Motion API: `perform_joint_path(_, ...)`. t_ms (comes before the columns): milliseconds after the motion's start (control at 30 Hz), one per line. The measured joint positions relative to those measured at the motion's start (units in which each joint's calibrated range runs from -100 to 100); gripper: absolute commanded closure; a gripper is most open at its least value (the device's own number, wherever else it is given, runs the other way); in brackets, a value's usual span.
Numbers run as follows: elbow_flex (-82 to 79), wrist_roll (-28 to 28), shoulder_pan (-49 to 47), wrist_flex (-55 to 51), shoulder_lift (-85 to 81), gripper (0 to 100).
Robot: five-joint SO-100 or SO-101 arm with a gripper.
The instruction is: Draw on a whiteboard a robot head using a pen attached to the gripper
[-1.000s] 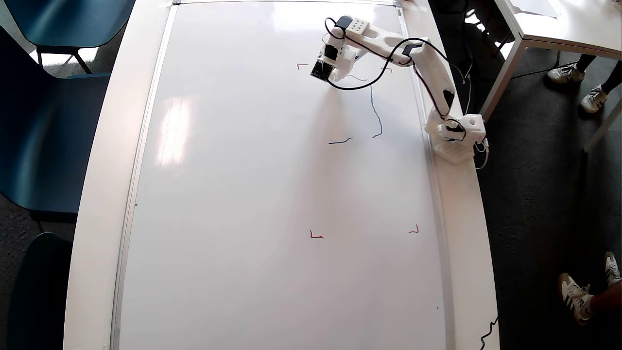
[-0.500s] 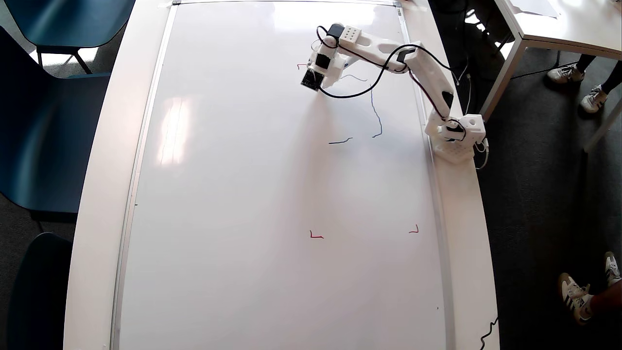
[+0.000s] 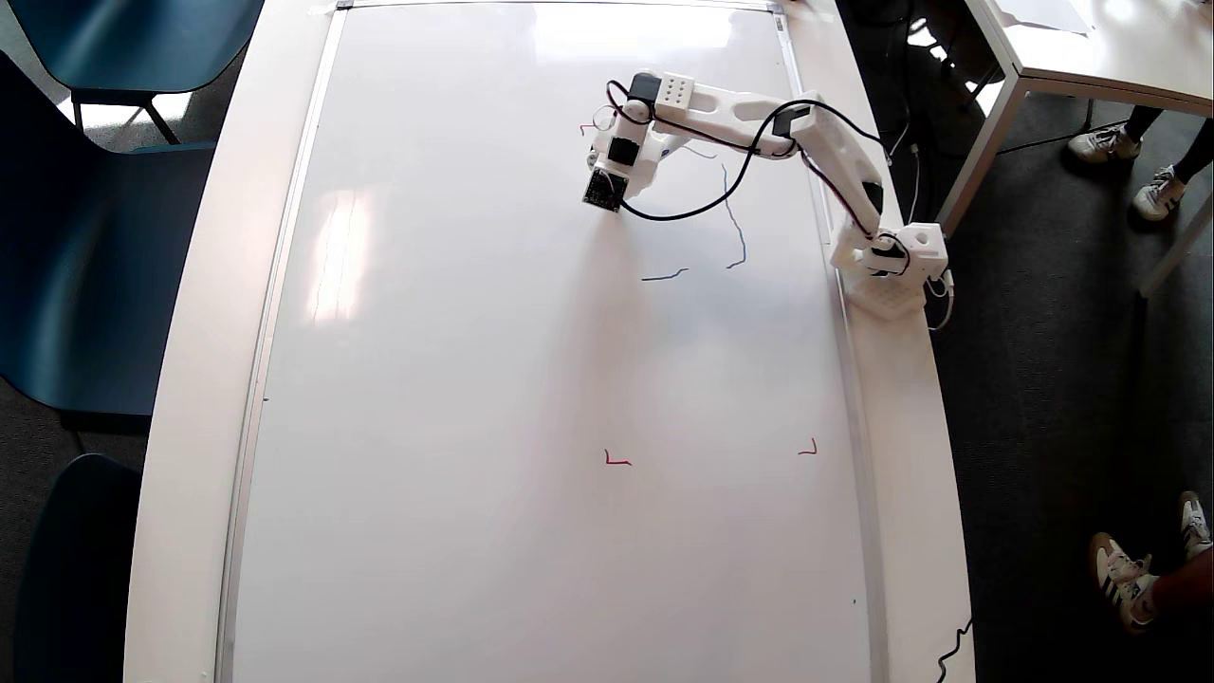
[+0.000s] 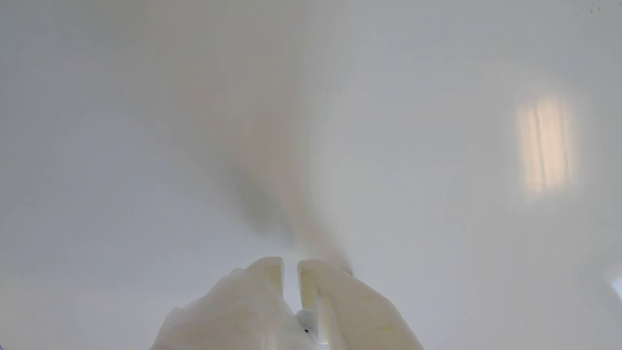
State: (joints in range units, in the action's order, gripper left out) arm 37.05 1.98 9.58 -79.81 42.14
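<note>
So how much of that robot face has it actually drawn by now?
Not much. On the whiteboard only a few blue strokes show in the overhead view: a long wavy line, a short dash and a faint line near the arm. No closed outline, no boxes inside. The gripper sits at the top left of the marked area; the wrist view shows its fingers nearly together, no pen visible. Nearly everything remains.

glossy whiteboard (image 3: 474, 379) fills the table, red corner marks on its right half. the robot head (image 3: 732, 223) is only loose blue strokes so far: a wavy vertical line, a short dash beside it, nothing closed. pen not discernible.
</note>
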Motion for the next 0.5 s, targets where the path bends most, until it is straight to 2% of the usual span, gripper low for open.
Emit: perform_joint_path(500, -5.66, 1.48, -7.62, 0.08, -2.96, 99)
